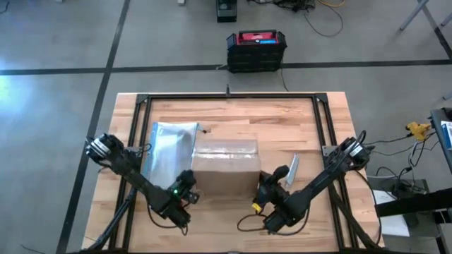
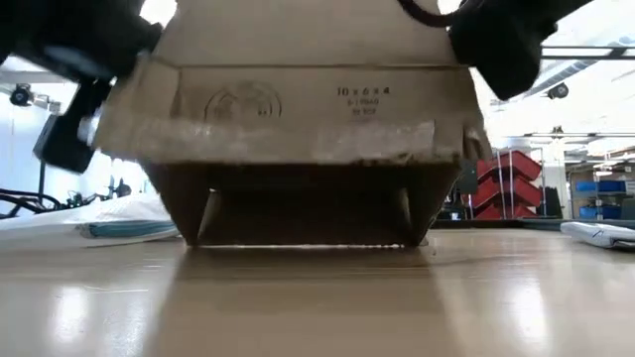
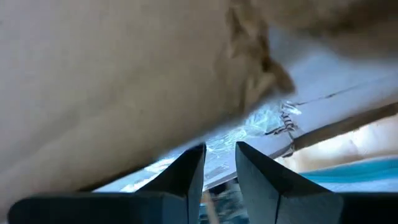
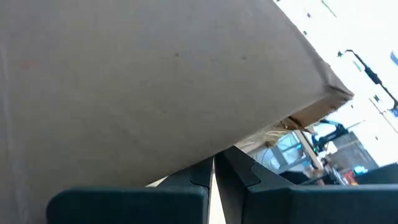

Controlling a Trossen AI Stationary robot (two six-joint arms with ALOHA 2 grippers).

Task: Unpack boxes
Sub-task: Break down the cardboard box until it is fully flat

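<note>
A brown cardboard box (image 1: 224,166) stands on the wooden table (image 1: 233,116). In the low view its near flap (image 2: 288,114) droops over a dark opening, and its lower edge rests on the tabletop. My left gripper (image 1: 189,186) is at the box's near left corner. Its fingers (image 3: 186,171) stand a little apart under the cardboard wall (image 3: 112,81). My right gripper (image 1: 263,186) is at the near right corner. It is shut, and the box's side (image 4: 155,81) fills its wrist view. My left gripper (image 3: 221,155) comes nearly level at the box's near left corner, by a strip of clear tape (image 3: 261,121); I cannot tell whether it touches the box. My right gripper (image 4: 213,163) points nearly level at the upper part of the box's right side; I cannot tell whether it touches.
A clear plastic pouch with a blue edge (image 1: 169,147) lies left of the box. A flat pale piece (image 1: 292,169) lies to the box's right. A black frame (image 1: 229,99) runs around the table's work area. A black-and-red case (image 1: 256,48) stands on the floor beyond the far edge.
</note>
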